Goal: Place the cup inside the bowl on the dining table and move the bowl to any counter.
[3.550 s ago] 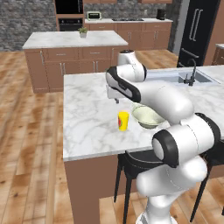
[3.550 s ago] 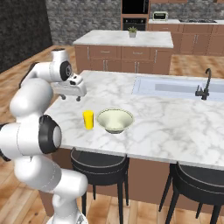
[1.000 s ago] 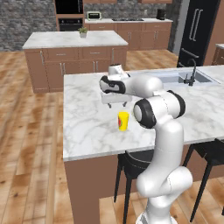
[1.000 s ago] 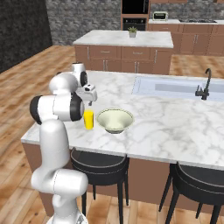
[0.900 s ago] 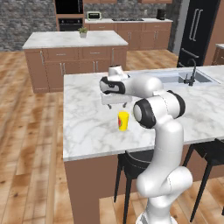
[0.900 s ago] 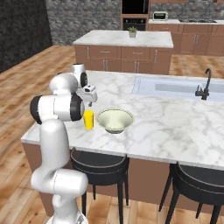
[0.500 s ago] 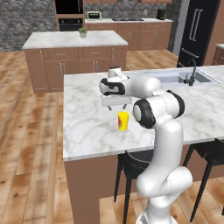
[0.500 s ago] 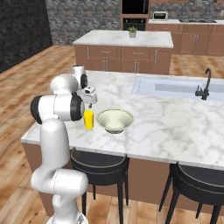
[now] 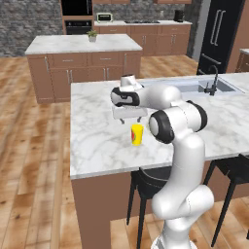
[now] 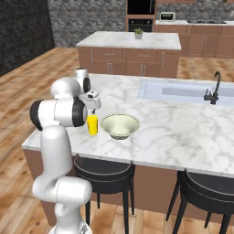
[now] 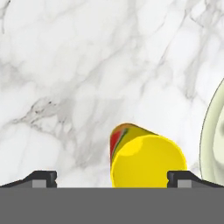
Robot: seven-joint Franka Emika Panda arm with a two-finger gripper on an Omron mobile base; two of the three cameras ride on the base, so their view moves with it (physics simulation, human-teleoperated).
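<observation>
The yellow cup [image 9: 137,134] [image 10: 93,124] [image 11: 146,159] stands upright on the marble dining table [image 9: 97,146] [image 10: 183,132], a red patch on its side. Just to its right in the right base view sits the cream bowl [image 10: 120,125], whose rim [image 11: 214,131] shows at the hand view's right edge. My gripper [image 9: 130,116] [image 10: 94,109] [image 11: 112,177] hangs open directly above the cup, pointing down. In the hand view the cup's mouth lies between the fingertips [image 11: 43,177], nearer the right one. My arm hides the bowl in the left base view.
The counter [image 9: 78,44] [image 10: 132,41], an island with a small plant [image 10: 138,32], stands behind the table. A sink with a black faucet [image 9: 212,82] [image 10: 214,89] is set in the table's far right. Black stools [image 10: 103,171] stand under the near edge.
Over the last second the hand has sunk a little over the cup, jaws staying wide. Cup and bowl have not moved.
</observation>
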